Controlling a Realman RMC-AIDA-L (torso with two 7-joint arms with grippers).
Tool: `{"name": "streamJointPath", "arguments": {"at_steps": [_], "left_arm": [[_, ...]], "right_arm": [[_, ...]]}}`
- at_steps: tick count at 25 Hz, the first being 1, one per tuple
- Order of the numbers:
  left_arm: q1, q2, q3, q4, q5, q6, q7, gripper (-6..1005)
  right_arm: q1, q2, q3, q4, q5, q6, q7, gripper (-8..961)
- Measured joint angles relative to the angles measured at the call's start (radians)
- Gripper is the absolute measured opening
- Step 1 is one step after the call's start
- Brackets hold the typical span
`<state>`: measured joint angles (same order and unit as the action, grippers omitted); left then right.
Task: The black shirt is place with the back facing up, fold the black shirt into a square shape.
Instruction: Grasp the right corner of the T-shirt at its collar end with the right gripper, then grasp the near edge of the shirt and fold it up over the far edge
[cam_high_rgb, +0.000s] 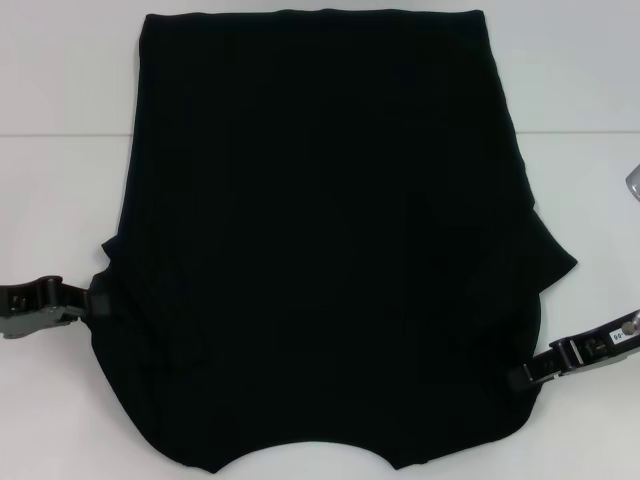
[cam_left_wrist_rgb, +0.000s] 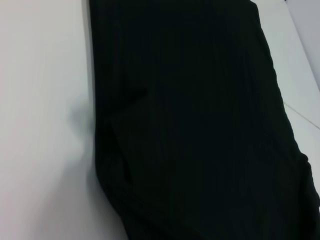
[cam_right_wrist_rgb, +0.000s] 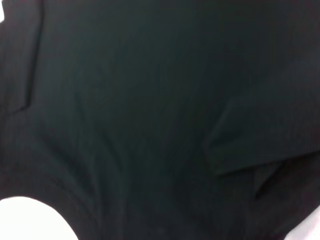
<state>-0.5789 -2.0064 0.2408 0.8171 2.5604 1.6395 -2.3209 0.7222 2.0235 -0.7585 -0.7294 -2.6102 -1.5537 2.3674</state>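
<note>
Black shirt (cam_high_rgb: 320, 230) lies flat on the white surface (cam_high_rgb: 60, 120); our left tool (cam_high_rgb: 98, 303) and right tool (cam_high_rgb: 528, 374) meet its edges, grip unclear; we should fold evenly.

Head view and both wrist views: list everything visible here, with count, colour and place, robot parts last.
Large soft black cloth shirt: one, black, spread flat over the middle of the table, neck opening nearest the robot, no lettering showing.
White table: one, white, under the shirt, bare on both sides.
Grey object: one, only a sliver at the right edge; cannot tell what it is.
Left claw: one, black, at the shirt's left edge near the sleeve.
Right claw: one, black, at the shirt's right edge near the robot.
</note>
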Motion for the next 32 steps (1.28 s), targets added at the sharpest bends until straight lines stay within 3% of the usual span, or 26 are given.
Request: {"name": "streamJointPath", "arguments": {"at_steps": [4, 15, 22, 25, 29, 32], "left_arm": [[0.001, 0.000, 0.000, -0.001, -0.004, 0.000, 0.000, 78], [0.000, 0.000, 0.003, -0.003, -0.006, 0.014, 0.011, 89], [0.001, -0.001, 0.080, 0.010, 0.009, 0.167, 0.066, 96], [0.016, -0.008, 0.102, 0.028, 0.043, 0.225, 0.067, 99], [0.039, -0.018, 0.118, 0.031, 0.072, 0.281, 0.070, 103], [0.056, -0.028, 0.137, 0.041, 0.088, 0.311, 0.072, 106]], "right_arm": [[-0.004, -0.002, -0.001, 0.003, 0.000, -0.008, 0.001, 450], [-0.016, -0.011, 0.007, 0.001, -0.001, 0.000, 0.036, 62], [-0.066, -0.021, 0.003, -0.050, -0.004, -0.121, 0.064, 68], [-0.121, -0.006, 0.000, -0.129, -0.032, -0.191, 0.094, 70], [-0.194, 0.031, 0.007, -0.242, -0.100, -0.274, 0.116, 73], [-0.242, 0.042, 0.016, -0.297, -0.131, -0.313, 0.126, 75]]}}
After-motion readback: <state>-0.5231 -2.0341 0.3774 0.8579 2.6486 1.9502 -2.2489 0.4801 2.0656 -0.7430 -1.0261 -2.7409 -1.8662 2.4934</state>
